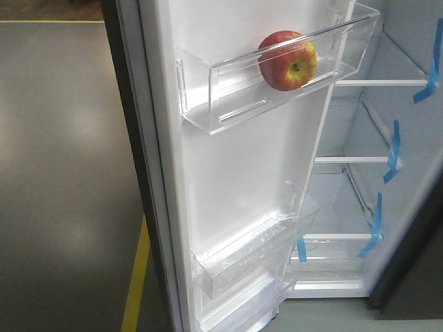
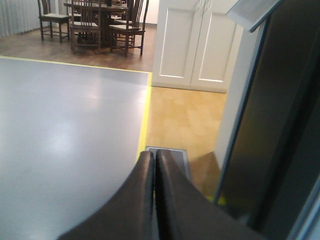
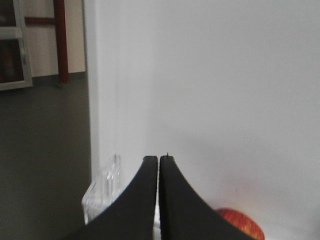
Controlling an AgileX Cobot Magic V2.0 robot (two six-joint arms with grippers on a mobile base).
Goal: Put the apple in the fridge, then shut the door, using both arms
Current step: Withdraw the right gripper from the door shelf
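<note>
Partly seen
The apple (image 3: 245,223) shows only its top in the right wrist view, behind the right gripper (image 3: 158,159); the door (image 1: 235,180) runs past the front view's top and bottom

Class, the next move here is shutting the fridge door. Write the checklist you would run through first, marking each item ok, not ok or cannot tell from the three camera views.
1. Apple resting inside the upper door bin: ok.
2. Right claw shut and holding nothing: ok.
3. Left claw shut and holding nothing: ok.
4. Right claw clear of the gap between door and fridge: cannot tell. It faces the white liner with the apple just below it.
5. Shelves free of anything sticking out: ok where visible.
6. Door shut: not ok, it stands open.
</note>
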